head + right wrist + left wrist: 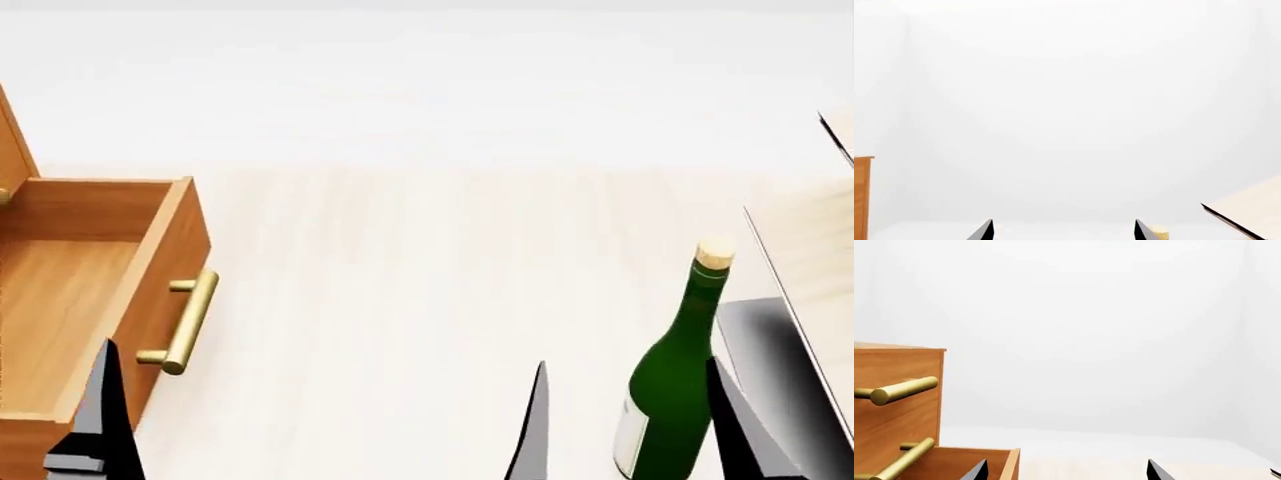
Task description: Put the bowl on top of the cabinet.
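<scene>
I see both hands spread apart and empty: left hand (314, 425) beside the cabinet (80, 290) with its drawer out, right hand (1063, 231) by the bottle (674, 375).

Bright, even, flat light washes the walls near white. Edges are sharp, without blur. A soft highlight runs down the bottle (671, 385); shadows beside it are barely visible.

bottle label (630, 440): a pale patch low on the green bottle (674, 385) standing between my right jaws; I can read no words on it
cabinet (80, 290): no markings I can read
</scene>
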Available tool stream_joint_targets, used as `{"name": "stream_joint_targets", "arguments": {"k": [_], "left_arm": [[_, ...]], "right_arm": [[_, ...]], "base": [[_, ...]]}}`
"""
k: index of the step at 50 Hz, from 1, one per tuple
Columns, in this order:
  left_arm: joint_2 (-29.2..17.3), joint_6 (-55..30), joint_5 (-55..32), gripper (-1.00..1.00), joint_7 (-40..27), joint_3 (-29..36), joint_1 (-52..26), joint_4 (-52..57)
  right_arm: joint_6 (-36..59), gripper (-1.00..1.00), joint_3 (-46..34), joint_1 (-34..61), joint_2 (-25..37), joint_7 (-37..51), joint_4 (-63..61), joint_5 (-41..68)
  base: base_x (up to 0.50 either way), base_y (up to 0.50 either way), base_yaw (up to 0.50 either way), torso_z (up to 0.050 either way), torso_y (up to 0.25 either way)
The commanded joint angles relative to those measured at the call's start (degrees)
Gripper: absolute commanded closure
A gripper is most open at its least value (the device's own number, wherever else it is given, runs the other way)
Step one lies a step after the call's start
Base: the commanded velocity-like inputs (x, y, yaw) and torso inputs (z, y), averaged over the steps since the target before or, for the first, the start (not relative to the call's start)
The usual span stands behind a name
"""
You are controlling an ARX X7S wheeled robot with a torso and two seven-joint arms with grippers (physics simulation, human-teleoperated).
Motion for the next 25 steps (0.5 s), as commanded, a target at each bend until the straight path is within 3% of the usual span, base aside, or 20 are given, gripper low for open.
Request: {"name": "stream_joint_targets", "arguments": {"k": [1, 25], "left_arm": [[-0.8, 0.3, -1.44, -1.0, -0.65, 0.1, -0.09, -0.09], [-2.62, -0.41, -2.39, -1.0, -1.68, 1.83, -0.68, -0.09]], "right_arm": [[-2.32, -1.0, -0.78, -0.58, 0.33, 0.51, 0.56, -1.39], [-2.92, -1.0, -0.94, -0.44, 1.45, 1.32, 0.64, -0.19]], "base": [[0.0, 0.0, 0.0, 0.05, 0.0], [0.0, 0.0, 0.0, 0.05, 0.0]]}}
